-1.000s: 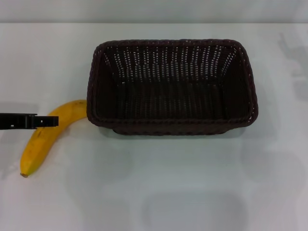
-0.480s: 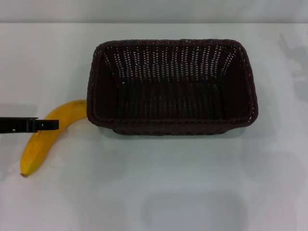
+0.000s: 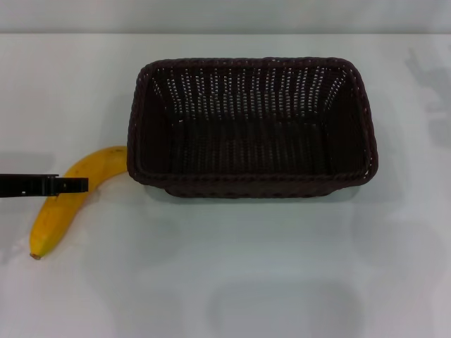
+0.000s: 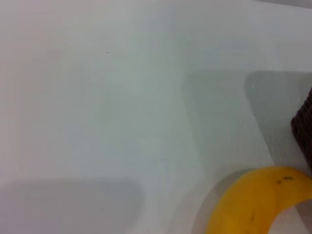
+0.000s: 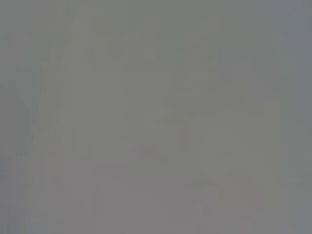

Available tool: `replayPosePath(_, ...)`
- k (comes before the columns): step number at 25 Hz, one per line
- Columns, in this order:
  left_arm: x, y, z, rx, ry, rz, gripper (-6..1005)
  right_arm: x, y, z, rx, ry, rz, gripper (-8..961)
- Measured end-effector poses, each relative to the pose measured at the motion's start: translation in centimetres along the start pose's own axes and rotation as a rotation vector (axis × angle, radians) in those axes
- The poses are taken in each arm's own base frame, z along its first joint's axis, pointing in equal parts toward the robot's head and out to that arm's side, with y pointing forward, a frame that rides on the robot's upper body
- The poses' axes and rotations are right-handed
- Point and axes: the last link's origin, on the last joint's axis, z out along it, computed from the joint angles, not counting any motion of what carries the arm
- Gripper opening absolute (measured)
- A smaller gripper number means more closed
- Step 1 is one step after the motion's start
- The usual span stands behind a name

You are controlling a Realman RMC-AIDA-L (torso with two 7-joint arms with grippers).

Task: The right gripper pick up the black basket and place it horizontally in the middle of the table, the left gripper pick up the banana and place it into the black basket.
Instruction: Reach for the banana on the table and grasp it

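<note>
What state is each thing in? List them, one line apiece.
black basket: upright, open side up, empty, lengthwise across the table.
banana: lying flat on the table, outside the basket, its upper end by the basket's left corner.
left hand: over the banana's middle.
table: bears basket and banana.

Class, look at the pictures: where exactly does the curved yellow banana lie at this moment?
In the head view, the curved yellow banana lies on the white table at the robot's left, beside the dark woven basket's near-left corner, with the left hand across its middle.
</note>
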Motion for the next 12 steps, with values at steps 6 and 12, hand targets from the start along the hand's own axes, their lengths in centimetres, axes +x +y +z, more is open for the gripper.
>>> replayPosePath(6,0.07,-0.05,0.56,-0.003,-0.013,-0.006,880,-0.06,0.06,0.05,-0.001,-0.002,0.000,796)
replayPosePath(12,0.42,-0.27,0.56,0.003,-0.001,-0.011,876,-0.23,0.12,0.10,-0.003,-0.007,0.001,796)
